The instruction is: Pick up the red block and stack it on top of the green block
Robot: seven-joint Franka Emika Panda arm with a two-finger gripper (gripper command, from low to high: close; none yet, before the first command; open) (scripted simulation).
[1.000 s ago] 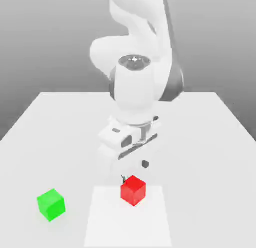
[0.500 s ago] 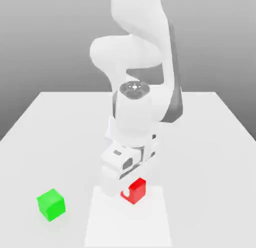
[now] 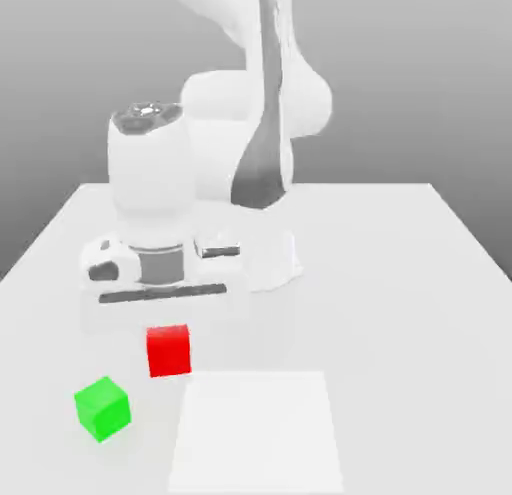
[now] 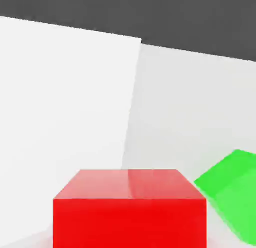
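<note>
Exterior view: red block (image 3: 169,352) between the gripper's (image 3: 167,348) jaws.

From where I stand, no text, label, brand, number or sign can be read on anything here, though the pale surfaces are so washed out that any faint marking on them would be hard for me to make out.

bright, washed-out whites, soft faint shadows, grey gradient behind
</note>
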